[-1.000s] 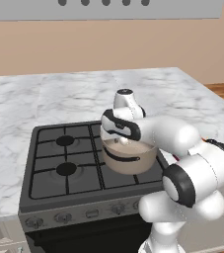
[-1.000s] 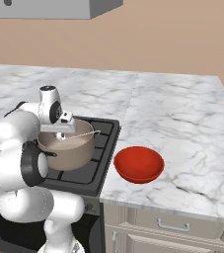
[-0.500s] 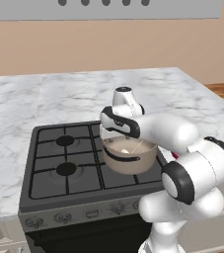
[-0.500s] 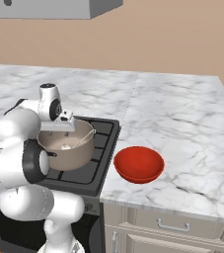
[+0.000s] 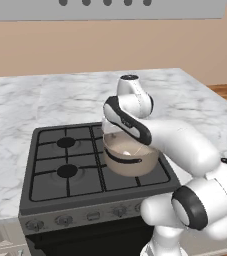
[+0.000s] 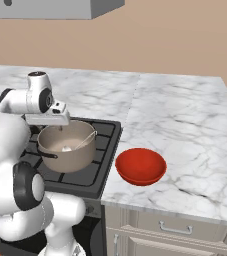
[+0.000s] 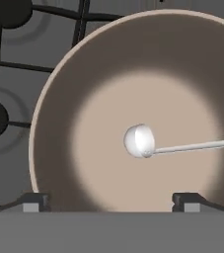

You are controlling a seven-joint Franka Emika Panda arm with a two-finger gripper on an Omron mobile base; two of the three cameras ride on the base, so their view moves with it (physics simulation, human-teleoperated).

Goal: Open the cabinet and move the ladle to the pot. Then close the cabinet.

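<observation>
The ladle (image 7: 139,141) lies inside the pot (image 6: 67,145), its pale round bowl on the pot floor at the centre of the hand view and its thin handle running to the right edge of the frame. In the right base view the ladle handle leans against the pot's right rim. The pot sits on the dark stove (image 5: 60,165), at centre frame in the left base view. The end effector (image 7: 111,200) hangs directly above the pot with its fingers spread wide apart, holding nothing. A red bowl (image 6: 140,165) rests on the marble tabletop (image 6: 185,130), just right of the stove, at lower centre.
</observation>
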